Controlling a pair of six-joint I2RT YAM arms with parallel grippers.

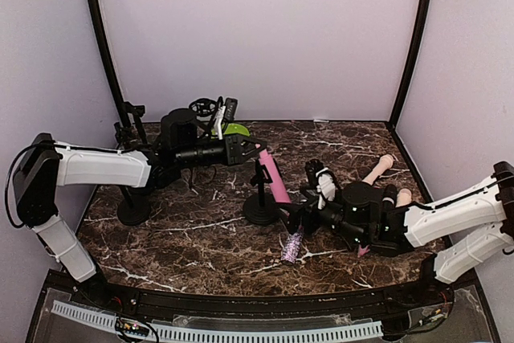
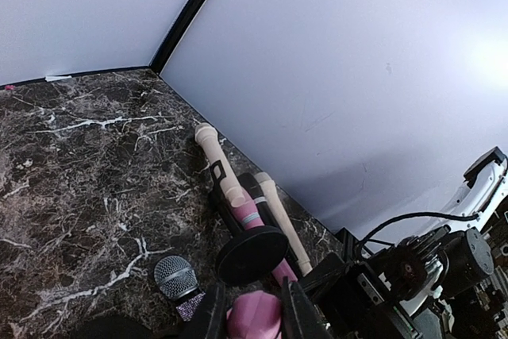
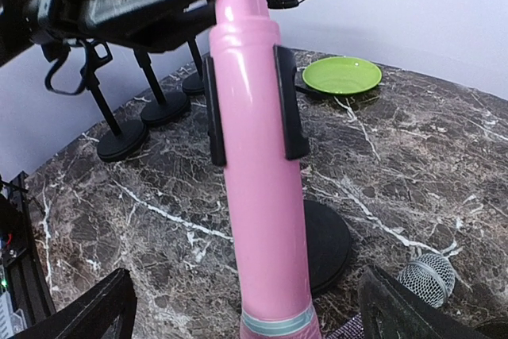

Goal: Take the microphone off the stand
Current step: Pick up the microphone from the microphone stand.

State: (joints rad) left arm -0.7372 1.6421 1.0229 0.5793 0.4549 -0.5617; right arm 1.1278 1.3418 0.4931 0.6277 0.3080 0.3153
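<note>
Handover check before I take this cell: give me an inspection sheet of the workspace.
Surface: dark marble tabletop, no spills seen.
Job's things: pink microphone clipped in stand.
Clutter: purple glitter microphone, green plate, recorders, spare stands.
Grippers: left gripper shut on pink microphone's upper end; right gripper open, astride its lower body.
Cables: lead looping on right arm.
Surroundings: pale walls.

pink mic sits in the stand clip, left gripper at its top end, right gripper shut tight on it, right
No: the right wrist view shows the right gripper open, fingers wide either side of the pink mic. The mic does sit in the stand clip, left gripper at its top end.
</note>
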